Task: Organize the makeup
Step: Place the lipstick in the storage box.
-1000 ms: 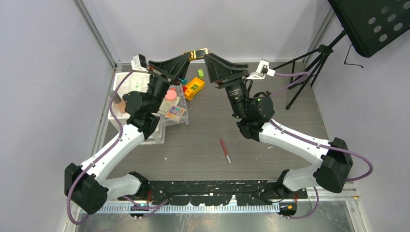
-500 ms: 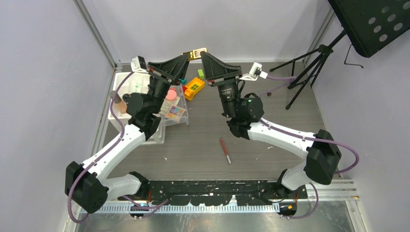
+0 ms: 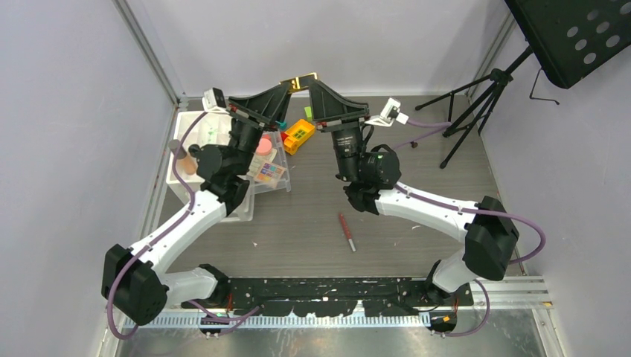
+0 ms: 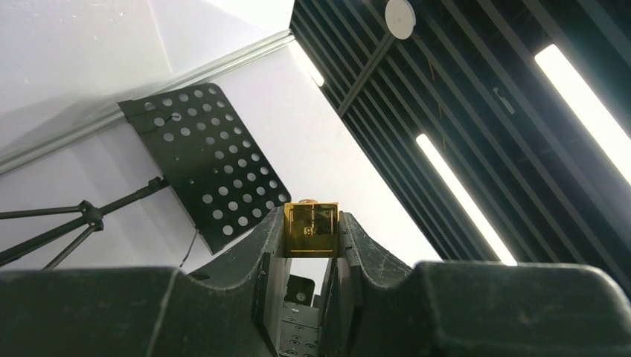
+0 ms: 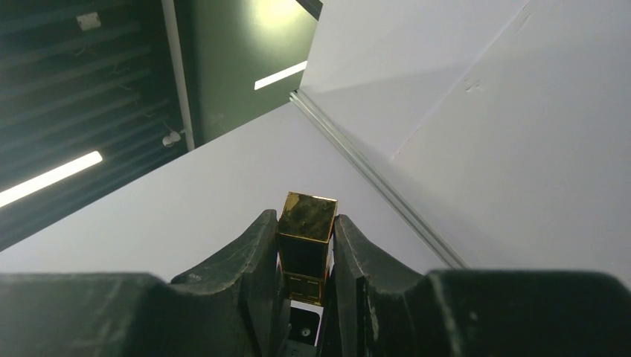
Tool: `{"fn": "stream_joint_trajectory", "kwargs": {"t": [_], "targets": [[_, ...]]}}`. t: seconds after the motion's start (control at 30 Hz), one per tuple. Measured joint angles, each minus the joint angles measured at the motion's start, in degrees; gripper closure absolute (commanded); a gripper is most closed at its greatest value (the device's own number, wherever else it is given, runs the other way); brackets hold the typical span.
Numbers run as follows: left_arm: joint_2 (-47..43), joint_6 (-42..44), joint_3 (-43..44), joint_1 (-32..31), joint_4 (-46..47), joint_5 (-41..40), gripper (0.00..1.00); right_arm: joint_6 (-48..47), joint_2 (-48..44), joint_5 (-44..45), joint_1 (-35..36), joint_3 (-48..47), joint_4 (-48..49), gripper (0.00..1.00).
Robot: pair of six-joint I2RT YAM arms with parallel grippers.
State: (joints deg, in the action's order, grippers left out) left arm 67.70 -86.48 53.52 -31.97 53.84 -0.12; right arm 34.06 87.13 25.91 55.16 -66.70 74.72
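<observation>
The gold-black lipstick (image 3: 300, 80) hangs in the air above the table's far side, between both arms. My left gripper (image 3: 289, 85) is shut on one end; in the left wrist view the gold lipstick (image 4: 310, 229) sits pinched between its fingertips (image 4: 310, 236). My right gripper (image 3: 311, 82) is shut on the other end, and its own view shows the lipstick (image 5: 306, 230) clamped upright between the jaws (image 5: 306, 249). A red pencil (image 3: 347, 231) lies on the table in the middle. A pink compact (image 3: 263, 145) and an eyeshadow palette (image 3: 269, 172) sit in a clear tray (image 3: 283, 186).
A white bin (image 3: 216, 212) stands at the left beside the clear tray, under the left arm. A yellow-and-red toy brick (image 3: 298, 134) lies at the back with a teal block (image 3: 281, 123). A black tripod (image 3: 469, 111) stands at the right rear.
My right arm swung left to the lipstick that the left gripper holds, and its jaws closed on it. The left arm has stayed still.
</observation>
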Motion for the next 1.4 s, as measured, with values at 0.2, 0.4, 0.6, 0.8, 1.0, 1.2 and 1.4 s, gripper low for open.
{"fn": "stream_joint_trajectory", "kwargs": {"t": [0.2, 0.4, 0.6, 0.8, 1.0, 1.2, 1.4], "targets": [[0.0, -0.13, -0.83, -0.09, 0.87, -0.09, 0.42, -1.49, 0.15, 0.63, 0.04, -0.04, 0.09, 0.99], [0.0, 0.26, -0.98, -0.55, 1.66, 1.55, 0.02, -3.39, 0.15, 1.14, 0.04, -0.04, 0.11, 0.99], [-0.52, 2.19, -0.98, -0.55, 0.31, 1.84, 0.0, -5.35, -0.17, 1.68, 0.04, 0.63, 0.33, 1.0], [-5.64, 14.78, 3.32, -0.55, -18.18, 3.69, 0.0, -11.02, -3.32, 3.74, 0.04, 3.06, -1.81, 1.0], [-11.04, 35.54, 18.86, -0.72, -44.72, 1.7, 0.0, -20.59, -8.7, 6.64, 0.04, 4.33, -5.29, 1.0], [-12.22, 54.23, 31.32, -0.81, -67.82, -8.37, 0.0, -29.86, -10.25, 7.67, 0.04, 2.51, -14.91, 1.0], [-8.22, 66.27, 43.82, -0.81, -89.09, -20.2, 0.0, -32.89, -8.85, 2.86, 0.02, -5.99, -35.63, 1.0]]}}
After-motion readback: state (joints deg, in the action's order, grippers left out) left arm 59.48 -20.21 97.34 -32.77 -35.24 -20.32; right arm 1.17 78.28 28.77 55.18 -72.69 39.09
